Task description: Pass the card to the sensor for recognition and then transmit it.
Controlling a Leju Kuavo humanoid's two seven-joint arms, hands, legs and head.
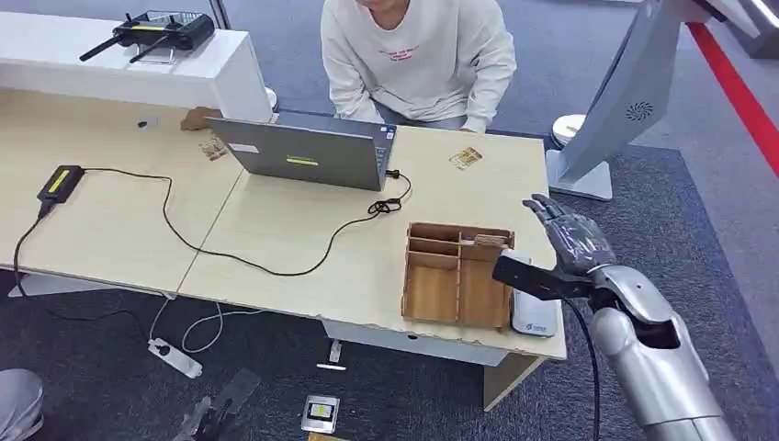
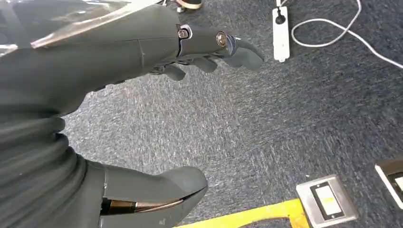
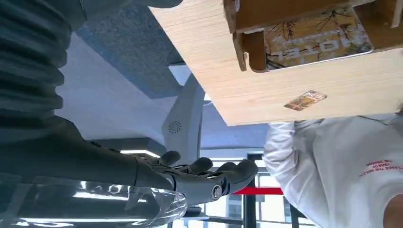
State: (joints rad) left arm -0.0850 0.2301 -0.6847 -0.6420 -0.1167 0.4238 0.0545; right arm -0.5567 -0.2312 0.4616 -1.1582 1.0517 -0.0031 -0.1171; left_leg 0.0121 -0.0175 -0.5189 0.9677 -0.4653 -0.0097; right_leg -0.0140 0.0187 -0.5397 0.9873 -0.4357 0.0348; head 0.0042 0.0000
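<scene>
Lying flat on table (image 1: 303,239), card (image 1: 466,158) angled diagonally

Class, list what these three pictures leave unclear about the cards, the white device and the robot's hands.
- Card in the wooden box: box walls cover its edges; its print is unreadable in the head view.
- Card on the table: too small to read in the head view.
- White device: partly hidden by the right hand.
- Left hand: hangs over carpet.
</scene>
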